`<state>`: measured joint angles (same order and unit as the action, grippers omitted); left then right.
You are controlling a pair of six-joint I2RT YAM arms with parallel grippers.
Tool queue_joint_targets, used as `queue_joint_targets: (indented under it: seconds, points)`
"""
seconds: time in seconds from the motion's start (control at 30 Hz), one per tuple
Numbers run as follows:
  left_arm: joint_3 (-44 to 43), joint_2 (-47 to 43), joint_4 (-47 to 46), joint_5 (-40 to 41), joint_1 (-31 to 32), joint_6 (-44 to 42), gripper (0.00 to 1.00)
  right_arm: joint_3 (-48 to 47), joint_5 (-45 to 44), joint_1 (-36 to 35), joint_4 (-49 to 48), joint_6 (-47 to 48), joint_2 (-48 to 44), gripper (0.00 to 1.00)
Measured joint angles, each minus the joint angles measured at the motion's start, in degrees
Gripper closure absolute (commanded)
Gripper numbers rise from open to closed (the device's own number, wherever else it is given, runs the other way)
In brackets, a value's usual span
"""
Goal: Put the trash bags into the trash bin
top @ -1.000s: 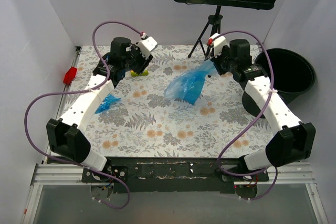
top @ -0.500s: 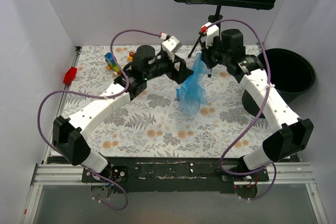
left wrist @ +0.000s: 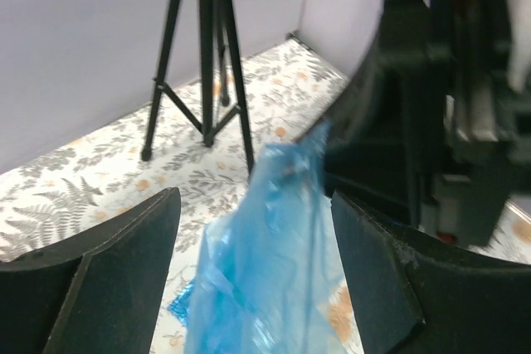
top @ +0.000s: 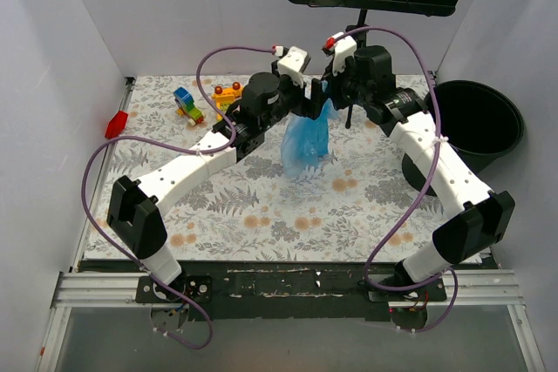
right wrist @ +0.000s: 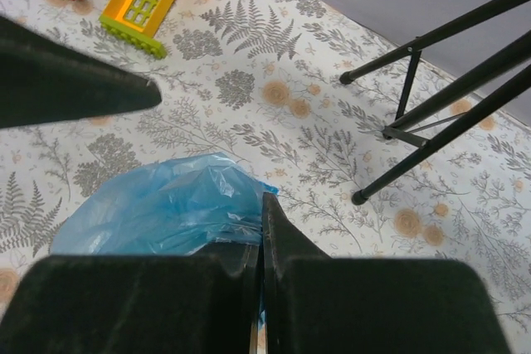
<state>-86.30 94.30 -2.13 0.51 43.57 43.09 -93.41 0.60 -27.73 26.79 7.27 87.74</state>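
A large loose blue trash bag (top: 305, 141) hangs above the mat's far middle. My right gripper (top: 330, 100) is shut on its top edge; in the right wrist view the closed jaws (right wrist: 262, 205) pinch the film and the bag (right wrist: 158, 213) bulges to the left. My left gripper (top: 312, 115) is open beside it. In the left wrist view the bag (left wrist: 265, 271) hangs between its spread fingers (left wrist: 124, 279), touching neither that I can tell. The black trash bin (top: 484, 124) stands at the far right, off the mat. No small blue wad is in view.
A black music stand tripod (top: 353, 37) stands right behind both grippers and shows in the left wrist view (left wrist: 203, 64). Toy blocks (top: 187, 102) lie at the far left of the mat. A red object (top: 116, 124) sits on the left rail. White walls enclose the table.
My left arm swung from the far left to the middle, and its open jaws now flank the bag. My right gripper lifted the bag and shifted it left. The toy blocks came into view.
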Motion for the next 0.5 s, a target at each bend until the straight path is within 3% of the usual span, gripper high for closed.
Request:
queue_joint_targets:
  seconds: [0.17, 0.5]
  points:
    - [1.18, 0.0, -3.15, 3.85, -0.44, -1.36, 0.3, 0.31, 2.34, -0.5, 0.31, -0.57, -0.28, 0.99]
    - [13.55, 0.07, -10.67, 5.4, -0.52, -9.92, 0.29, -0.2, 6.86, 2.1, 1.62, -2.64, -0.81, 0.99]
